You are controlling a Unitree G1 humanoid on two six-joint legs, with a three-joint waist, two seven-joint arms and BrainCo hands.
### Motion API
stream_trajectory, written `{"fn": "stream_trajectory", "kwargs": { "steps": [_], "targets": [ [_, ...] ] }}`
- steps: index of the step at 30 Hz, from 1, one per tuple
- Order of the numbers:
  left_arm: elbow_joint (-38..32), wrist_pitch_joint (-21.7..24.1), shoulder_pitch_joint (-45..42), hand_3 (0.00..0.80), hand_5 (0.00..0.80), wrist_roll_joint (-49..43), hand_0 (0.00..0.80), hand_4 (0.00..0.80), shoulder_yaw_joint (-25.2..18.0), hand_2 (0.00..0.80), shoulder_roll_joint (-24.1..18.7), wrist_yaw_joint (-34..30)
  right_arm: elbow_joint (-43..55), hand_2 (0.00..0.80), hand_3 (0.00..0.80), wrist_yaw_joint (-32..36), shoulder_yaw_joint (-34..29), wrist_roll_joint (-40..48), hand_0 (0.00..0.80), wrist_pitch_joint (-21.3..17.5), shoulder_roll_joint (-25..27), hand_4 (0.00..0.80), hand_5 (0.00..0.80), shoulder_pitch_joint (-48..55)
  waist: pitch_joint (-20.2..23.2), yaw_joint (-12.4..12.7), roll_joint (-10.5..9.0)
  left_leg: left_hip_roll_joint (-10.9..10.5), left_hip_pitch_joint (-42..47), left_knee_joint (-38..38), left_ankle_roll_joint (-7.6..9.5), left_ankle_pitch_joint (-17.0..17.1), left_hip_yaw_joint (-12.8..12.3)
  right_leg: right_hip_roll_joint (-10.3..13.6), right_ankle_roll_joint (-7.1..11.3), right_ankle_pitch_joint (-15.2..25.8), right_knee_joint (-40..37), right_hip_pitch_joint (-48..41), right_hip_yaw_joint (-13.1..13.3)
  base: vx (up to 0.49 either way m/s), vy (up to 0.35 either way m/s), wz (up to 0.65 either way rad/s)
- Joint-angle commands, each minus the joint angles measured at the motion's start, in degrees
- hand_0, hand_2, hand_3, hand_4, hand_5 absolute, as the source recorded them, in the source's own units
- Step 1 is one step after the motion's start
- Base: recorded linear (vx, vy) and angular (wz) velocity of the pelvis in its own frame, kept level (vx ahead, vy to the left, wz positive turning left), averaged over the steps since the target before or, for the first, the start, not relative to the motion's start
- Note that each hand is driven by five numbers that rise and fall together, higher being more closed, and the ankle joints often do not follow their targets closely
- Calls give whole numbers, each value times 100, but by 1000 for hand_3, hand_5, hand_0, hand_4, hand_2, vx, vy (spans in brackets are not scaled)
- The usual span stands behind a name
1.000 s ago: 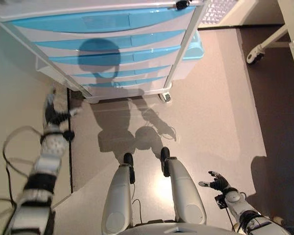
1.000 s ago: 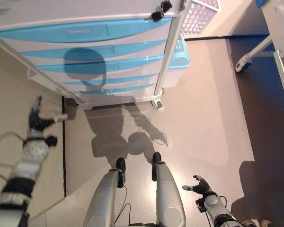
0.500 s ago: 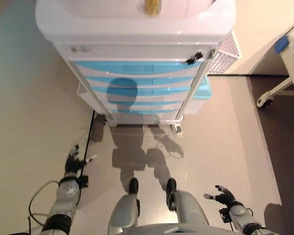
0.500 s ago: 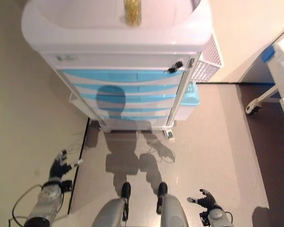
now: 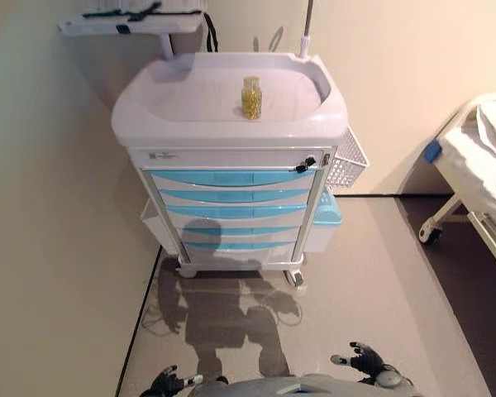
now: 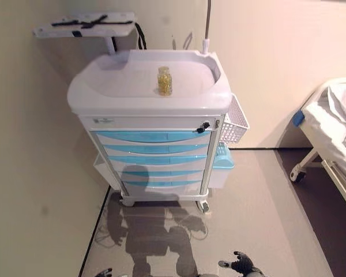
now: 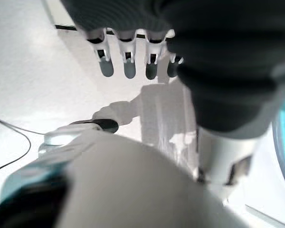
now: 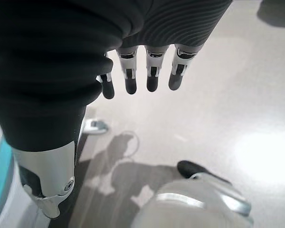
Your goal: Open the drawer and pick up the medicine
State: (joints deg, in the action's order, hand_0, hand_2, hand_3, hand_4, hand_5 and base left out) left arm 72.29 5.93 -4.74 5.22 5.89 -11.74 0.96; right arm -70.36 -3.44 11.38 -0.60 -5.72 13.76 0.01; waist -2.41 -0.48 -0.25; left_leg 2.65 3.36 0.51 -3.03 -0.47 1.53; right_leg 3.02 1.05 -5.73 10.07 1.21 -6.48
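light: bright, even | shadows: soft on floor [image 5: 347, 273] before cart [image 5: 231, 165] | wrist views: washed out, close parts blurred

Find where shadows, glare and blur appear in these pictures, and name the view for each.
Left eye view: a dark shadow falls on the lower drawers of the cart and on the floor before it. Right wrist view: a bright glare patch on the floor beyond the right hand. Left wrist view: the near foreground under the left hand is blurred, out of focus.
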Motion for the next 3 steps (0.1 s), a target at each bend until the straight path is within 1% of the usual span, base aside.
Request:
{"fn": "stream_trajectory", "kwargs": {
  "steps": [1,3],
  "targets": [
    [135,-24,168,0,0,-275,0,0,-222,0,-52,118,-48,0,0,45,131,-80,0,13,-32,0,0,-165,-44,6,-226,-286,-126,66,142,7,-162,115,483,675,-901,-276,-46,40,-7,0],
    [143,-30,166,0,0,-240,0,0,-246,0,-34,137,-83,0,0,36,111,-52,0,13,-60,0,0,-142,-17,24,-235,-284,-78,33,141,7,-147,119,488,675,-926,-326,-56,18,-4,1]
  ]
}}
